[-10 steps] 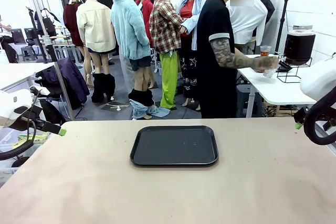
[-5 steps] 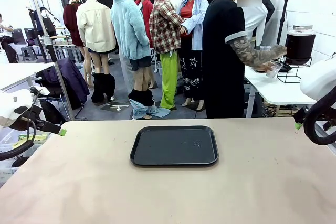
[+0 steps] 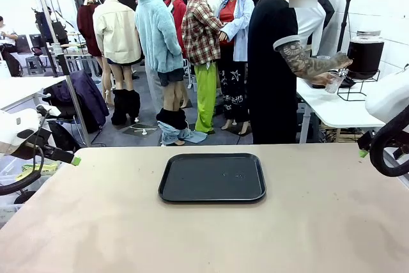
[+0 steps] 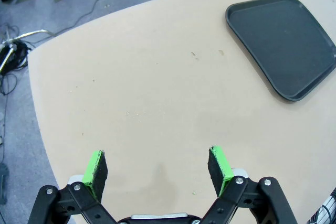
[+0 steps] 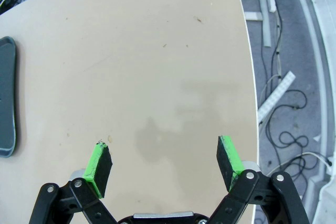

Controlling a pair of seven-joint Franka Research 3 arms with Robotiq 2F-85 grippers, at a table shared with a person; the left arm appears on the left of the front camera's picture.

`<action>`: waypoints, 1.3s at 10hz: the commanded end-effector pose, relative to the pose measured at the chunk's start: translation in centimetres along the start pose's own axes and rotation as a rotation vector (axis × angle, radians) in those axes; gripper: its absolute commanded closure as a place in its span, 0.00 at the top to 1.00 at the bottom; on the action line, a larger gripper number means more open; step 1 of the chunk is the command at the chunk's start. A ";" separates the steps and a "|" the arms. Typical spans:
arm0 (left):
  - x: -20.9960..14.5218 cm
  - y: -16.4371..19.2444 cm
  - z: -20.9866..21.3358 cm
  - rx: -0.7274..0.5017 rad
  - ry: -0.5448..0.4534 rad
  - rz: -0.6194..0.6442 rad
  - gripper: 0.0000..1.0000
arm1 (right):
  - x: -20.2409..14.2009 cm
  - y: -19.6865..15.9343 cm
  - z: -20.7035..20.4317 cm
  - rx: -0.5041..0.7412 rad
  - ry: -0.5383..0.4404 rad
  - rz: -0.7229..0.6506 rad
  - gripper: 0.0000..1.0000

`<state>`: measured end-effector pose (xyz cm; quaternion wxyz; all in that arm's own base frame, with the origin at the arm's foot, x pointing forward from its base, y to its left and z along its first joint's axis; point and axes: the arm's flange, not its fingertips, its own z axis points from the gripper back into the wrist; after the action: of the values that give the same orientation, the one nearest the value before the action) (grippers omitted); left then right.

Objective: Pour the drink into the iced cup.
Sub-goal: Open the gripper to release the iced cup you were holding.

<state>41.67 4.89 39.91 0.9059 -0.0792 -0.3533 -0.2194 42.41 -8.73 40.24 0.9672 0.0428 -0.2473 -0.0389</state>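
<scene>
Over on the right side of the front view, way behind our tabletop (image 3: 96, 222), the person (image 3: 271, 62) is standing at a white side table (image 3: 332, 110) with a clear cup (image 3: 334, 82) in one hand (image 3: 324, 78), right next to a dark drink dispenser (image 3: 364, 55) on a wire stand. That dark stuff in the dispenser looks like the drink to me, nearly black in bulk. Can't tell from here whether the cup has ice or any liquid in it, too small and too far.

So task-wise I'd say basically nothing is done on the robot's side yet. Centre of the front view there's just a black tray (image 3: 212, 177) sitting bare on the tabletop, no cup on it, no pitcher, nothing to pour from or into.

Both arms are parked at the edges. Left gripper (image 4: 157, 166) hangs over bare tabletop near the lower middle of its wrist view, green fingers (image 4: 95, 167) spread wide, nothing between them, tray up in the upper right corner. Right gripper (image 5: 164, 167) same deal, fingers (image 5: 100, 163) wide apart and empty over plain tabletop, with the tray edge peeking in at the left of the frame.

My guess is everything's left: the cup and drink need to get to the tray, then grab, then pour
</scene>
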 end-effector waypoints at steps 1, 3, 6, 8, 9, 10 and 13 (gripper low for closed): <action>0.0 0.0 0.0 -0.002 -0.001 -0.006 1.00 | 0.1 0.0 -0.1 -0.008 -0.003 0.006 1.00; 0.0 0.0 0.0 -0.002 -0.001 -0.006 1.00 | 0.1 0.0 -0.1 -0.008 -0.003 0.006 1.00; 0.0 0.0 0.0 -0.002 -0.001 -0.006 1.00 | 0.1 0.0 -0.1 -0.008 -0.003 0.006 1.00; 0.0 0.0 0.0 -0.002 -0.001 -0.006 1.00 | 0.1 0.0 -0.1 -0.008 -0.003 0.006 1.00; 0.0 0.0 0.0 -0.002 -0.001 -0.006 1.00 | 0.1 0.0 -0.1 -0.008 -0.003 0.006 1.00; 0.0 0.0 0.0 -0.002 -0.001 -0.006 1.00 | 0.1 0.0 -0.1 -0.008 -0.003 0.006 1.00; 0.0 0.0 0.0 -0.002 -0.001 -0.006 1.00 | 0.1 0.0 -0.1 -0.008 -0.003 0.006 1.00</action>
<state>41.67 4.89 39.91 0.9059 -0.0792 -0.3533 -0.2194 42.41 -8.73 40.24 0.9672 0.0428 -0.2473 -0.0389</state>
